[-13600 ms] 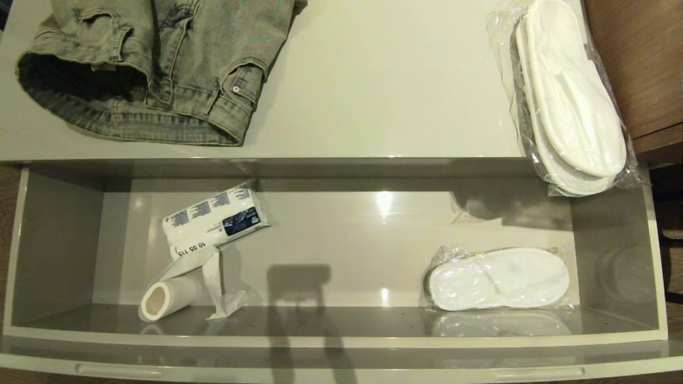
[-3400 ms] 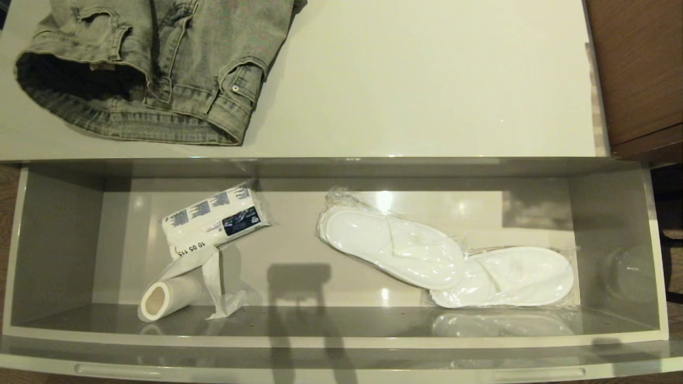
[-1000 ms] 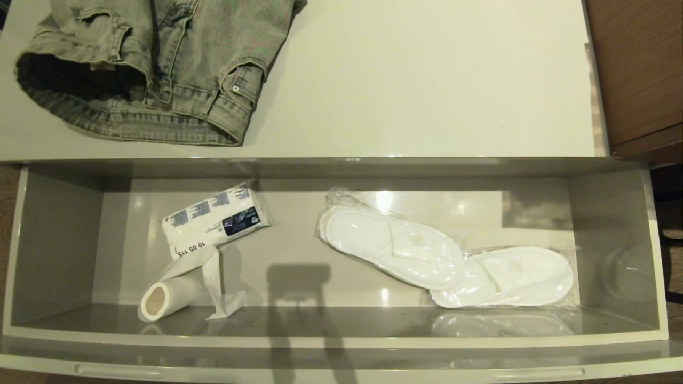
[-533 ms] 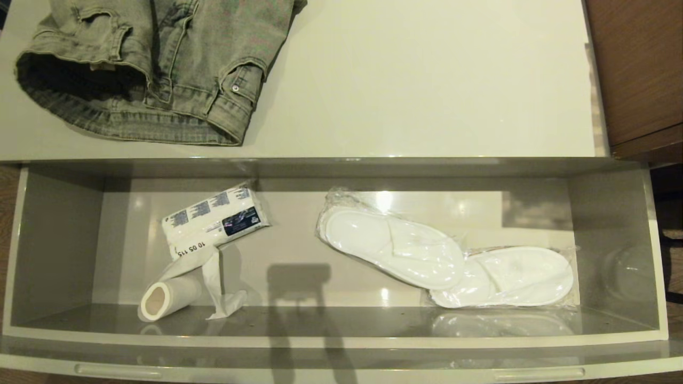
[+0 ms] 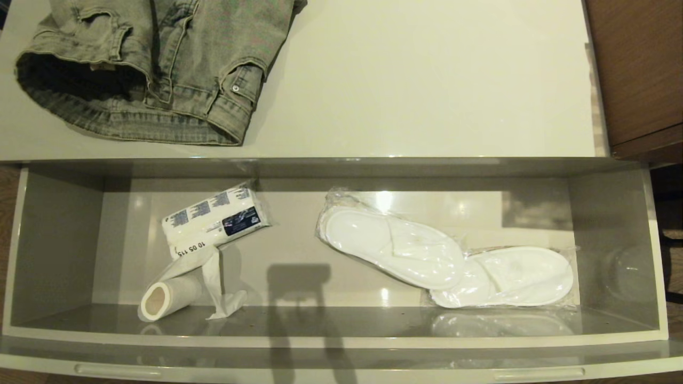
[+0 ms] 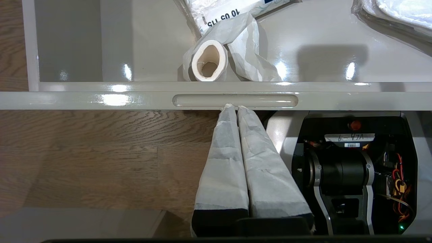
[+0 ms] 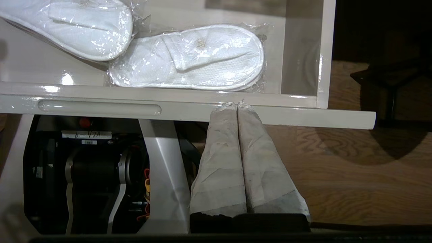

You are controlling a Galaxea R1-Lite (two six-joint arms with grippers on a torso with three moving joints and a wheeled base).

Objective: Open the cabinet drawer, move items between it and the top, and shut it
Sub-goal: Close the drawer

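Observation:
The cabinet drawer [image 5: 341,341] stands pulled out, grey inside. Two wrapped pairs of white slippers [image 5: 395,246] [image 5: 507,277] lie in its right half, one overlapping the other. The folded grey-green denim garment [image 5: 155,69] rests on the top [image 5: 416,85] at the far left. Neither gripper shows in the head view. My left gripper [image 6: 233,107] is shut, its tips against the drawer front at the left slot handle [image 6: 235,100]. My right gripper [image 7: 236,104] is shut, its tips against the drawer front [image 7: 290,114] beside the right slot handle [image 7: 99,107].
A white tissue pack with blue print [image 5: 213,220] and a white paper roll [image 5: 168,297] lie in the drawer's left half. Brown wooden furniture [image 5: 635,69] adjoins the top at the right. Wood floor [image 6: 101,152] and the robot's base [image 6: 351,175] lie below the drawer front.
Over the last second nothing has visibly moved. Earlier, the pair of slippers on the top's right edge went into the drawer beside the other pair.

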